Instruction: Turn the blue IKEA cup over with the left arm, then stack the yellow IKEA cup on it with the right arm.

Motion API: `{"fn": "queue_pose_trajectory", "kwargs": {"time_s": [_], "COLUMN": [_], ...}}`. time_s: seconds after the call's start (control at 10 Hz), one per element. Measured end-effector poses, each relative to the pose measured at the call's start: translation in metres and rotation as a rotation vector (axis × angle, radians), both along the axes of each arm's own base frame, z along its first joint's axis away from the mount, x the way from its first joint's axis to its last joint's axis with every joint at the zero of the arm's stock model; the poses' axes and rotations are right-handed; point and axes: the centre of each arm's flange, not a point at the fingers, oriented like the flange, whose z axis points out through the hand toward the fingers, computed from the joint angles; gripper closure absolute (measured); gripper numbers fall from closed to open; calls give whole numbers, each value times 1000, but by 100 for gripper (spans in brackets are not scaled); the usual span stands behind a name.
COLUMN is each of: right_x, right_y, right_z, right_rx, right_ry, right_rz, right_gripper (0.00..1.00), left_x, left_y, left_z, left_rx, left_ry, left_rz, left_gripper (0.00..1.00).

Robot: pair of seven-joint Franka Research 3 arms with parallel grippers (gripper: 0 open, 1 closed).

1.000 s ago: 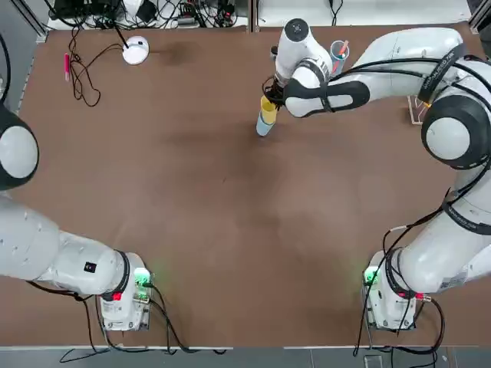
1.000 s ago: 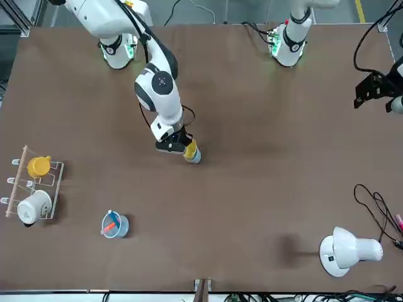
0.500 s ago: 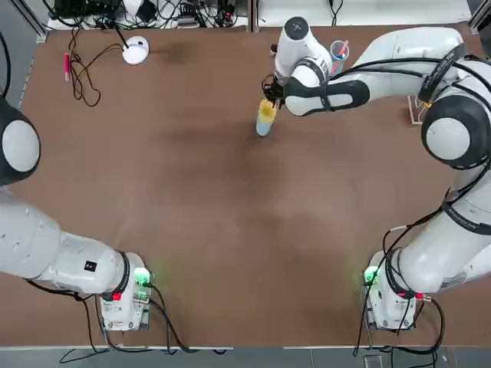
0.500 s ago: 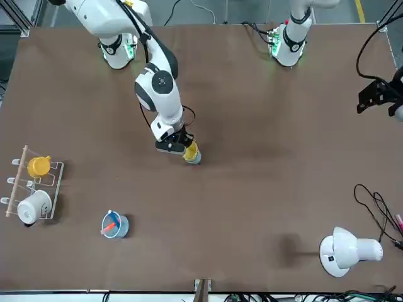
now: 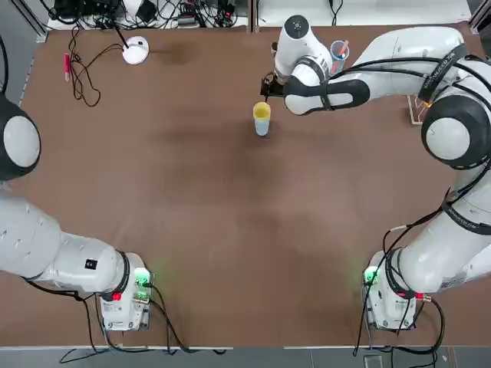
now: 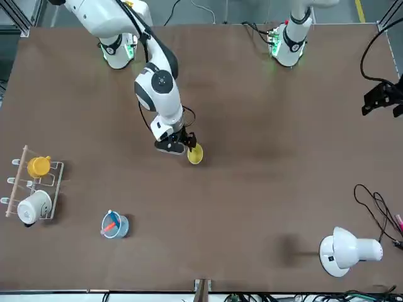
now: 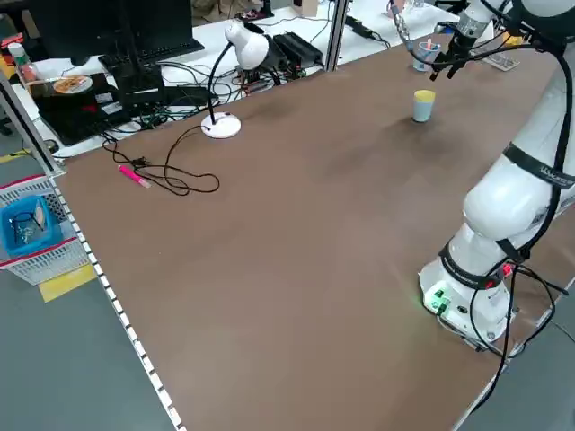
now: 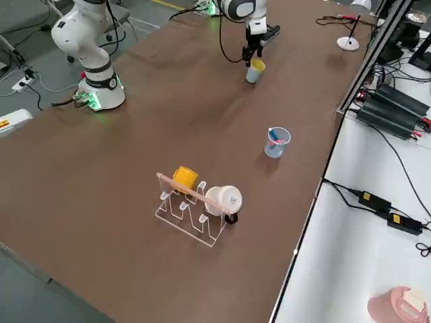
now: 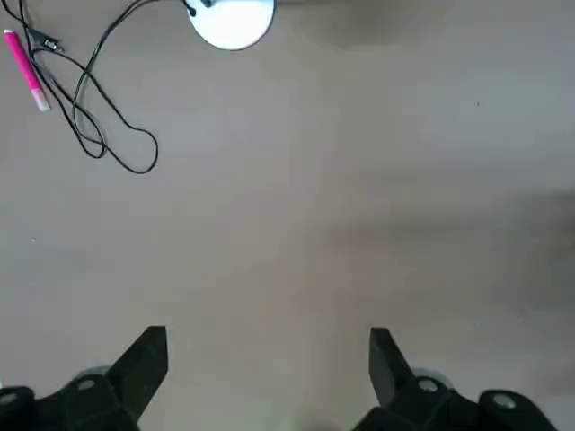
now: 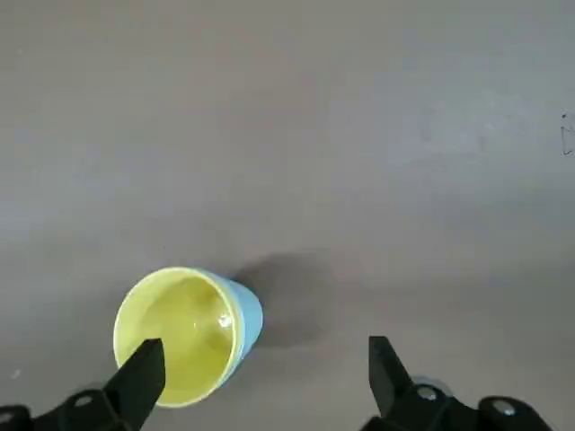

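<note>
Yellow IKEA cup [image 5: 261, 112] sits mouth-up in the blue IKEA cup [image 5: 262, 127], standing free well in from the worktop's far edge; you are at the release step, and the right gripper [image 5: 266, 86], fingers spread and empty, next needs a clean lift away without nudging the stack. Left gripper [image 6: 381, 99] hangs released near the worktop's left edge. The right wrist view shows you the blue rim [image 10: 249, 310] hugging the yellow wall; overhead shows just the stack's place.

A rack [image 8: 192, 214] holds an orange-yellow cup [image 8: 183, 177], seemingly hooked.

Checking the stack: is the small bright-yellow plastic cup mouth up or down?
Mouth up: small bright-yellow plastic cup shows its hollow inside, seated on the light-blue plastic cup.
</note>
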Motion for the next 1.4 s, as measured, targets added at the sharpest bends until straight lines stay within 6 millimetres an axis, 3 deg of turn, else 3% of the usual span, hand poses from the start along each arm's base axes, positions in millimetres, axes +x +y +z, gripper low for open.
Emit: {"fn": "queue_pose_trajectory", "kwargs": {"time_s": [0.4, 0.5, 0.9, 1.3, 1.4], "right_x": [16, 29, 87, 103, 109], "right_y": [-16, -33, -140, -200, -224], "right_z": [5, 9, 21, 40, 49], "right_rx": [-8, -24, -111, -157, -159], "right_ry": [-18, -26, -29, 13, 25], "right_rz": [10, 47, 228, 389, 412], "right_gripper": [0, 0, 0, 0, 0], "left_x": [1, 2, 5, 4, 4], "left_y": [3, 2, -3, -3, -3], "left_z": [5, 3, 0, 6, 7], "left_rx": [-42, -46, -49, -49, -49], "left_ry": [-13, -10, -4, -16, -19], "left_rz": [62, 68, 63, 63, 63], "left_gripper": [1, 1, 1, 1, 1]}}
